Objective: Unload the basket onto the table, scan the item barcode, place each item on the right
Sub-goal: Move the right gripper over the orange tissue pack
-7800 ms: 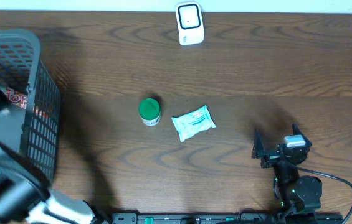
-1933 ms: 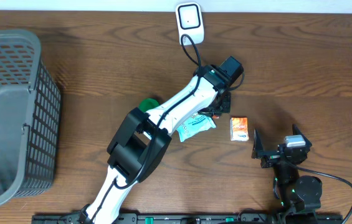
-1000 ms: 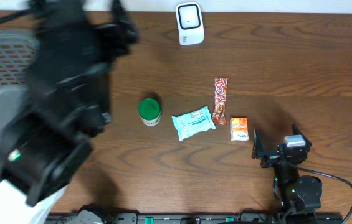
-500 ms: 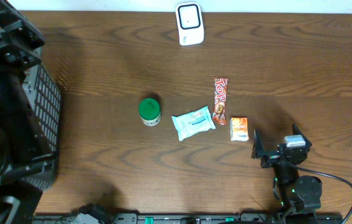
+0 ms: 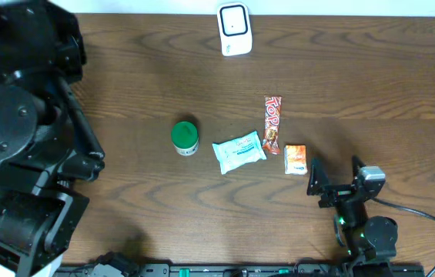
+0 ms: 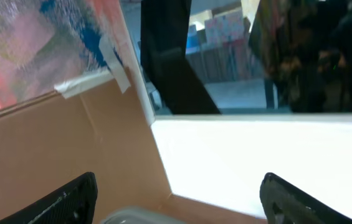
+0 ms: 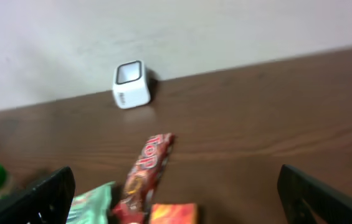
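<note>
Between you and the scanner at the far edge of the table, four items lie in a loose row at mid-table: a green tub, a wipes pack, a candy bar and an orange packet. None is lifted or close to the scanner. Your right claw sits low, just beside the orange packet, spread wide and empty. Your left claw is likewise spread wide, with nothing between its fingers. The main risk is on the right: the orange packet is flat and lies near the end of the candy bar, so a wide claw coming down could drag both or push the packet away instead of pinching it. No barcode shows on any item, so you may present the wrong face and get no read. On the left, the left arm is raised high and its camera points away from the table, so lowering it blind could topple the green tub. From above you get the whole row and its spacing, though the raised arm hides the table's left side. Your right wrist view adds the scanner's front face and the candy bar end-on, while your left wrist view shows mostly cardboard, a window and a bright panel, with just a strip of table.
</note>
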